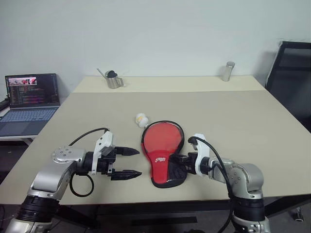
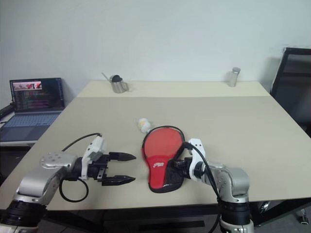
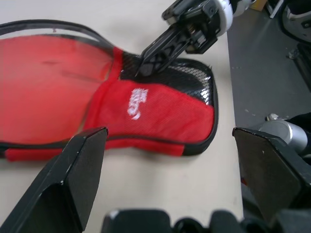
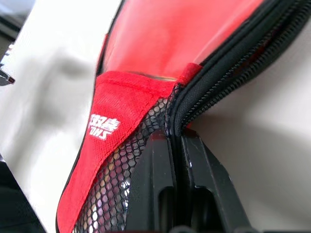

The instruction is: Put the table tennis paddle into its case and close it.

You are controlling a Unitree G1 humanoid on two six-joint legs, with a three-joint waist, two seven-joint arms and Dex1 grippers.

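The case [image 1: 162, 153] lies flat near the table's front edge, red side up, with a white logo, a black mesh pocket [image 3: 194, 80] and a black zipper rim. Its white charm [image 1: 142, 119] rests just beyond the round end. I cannot tell the table tennis paddle apart: the smooth red round area could be its face or the case's fabric. My right gripper [image 1: 181, 158] is shut on the zipper rim [image 4: 204, 92] beside the mesh pocket, at the case's narrow end. My left gripper [image 1: 127, 162] hovers open just left of the case, pointing at it, with nothing between its fingers.
A laptop [image 1: 31, 97] sits on a side table to the left. A metal jug [image 1: 114, 80] and a metal can [image 1: 228, 71] stand at the table's far edge. A black chair [image 1: 291, 77] is at the right. The table's front edge [image 1: 146, 199] runs just below both grippers.
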